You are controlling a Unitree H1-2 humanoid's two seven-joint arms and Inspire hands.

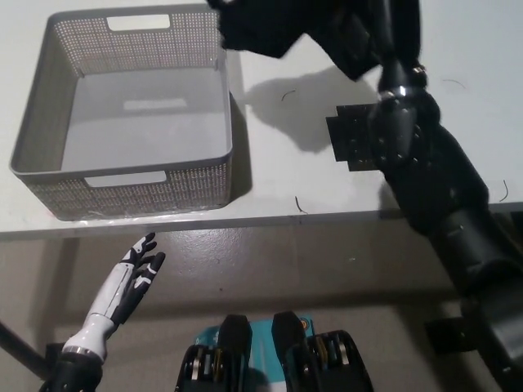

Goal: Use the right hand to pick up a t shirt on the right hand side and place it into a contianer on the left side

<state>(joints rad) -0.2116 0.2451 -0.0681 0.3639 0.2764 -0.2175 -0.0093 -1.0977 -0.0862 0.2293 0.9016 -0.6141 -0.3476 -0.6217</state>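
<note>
A black t-shirt point(278, 24) hangs bunched in the air at the top of the head view, above the table and just past the basket's far right corner. My black right hand point(391, 28) is raised there and shut on the shirt's right end; black on black hides how the fingers lie. The shirt's shadow falls on the white table point(270, 204). The grey perforated basket point(131, 189) stands on the left, with nothing inside. My white left hand point(131, 278) rests low at the lower left, below the table's front edge, fingers apart.
A flat dark rectangular piece point(350, 139) lies on the table beside my right forearm; what it is I cannot tell. A few short dark threads point(301, 204) lie on the tabletop. The table's front edge runs across the middle of the view.
</note>
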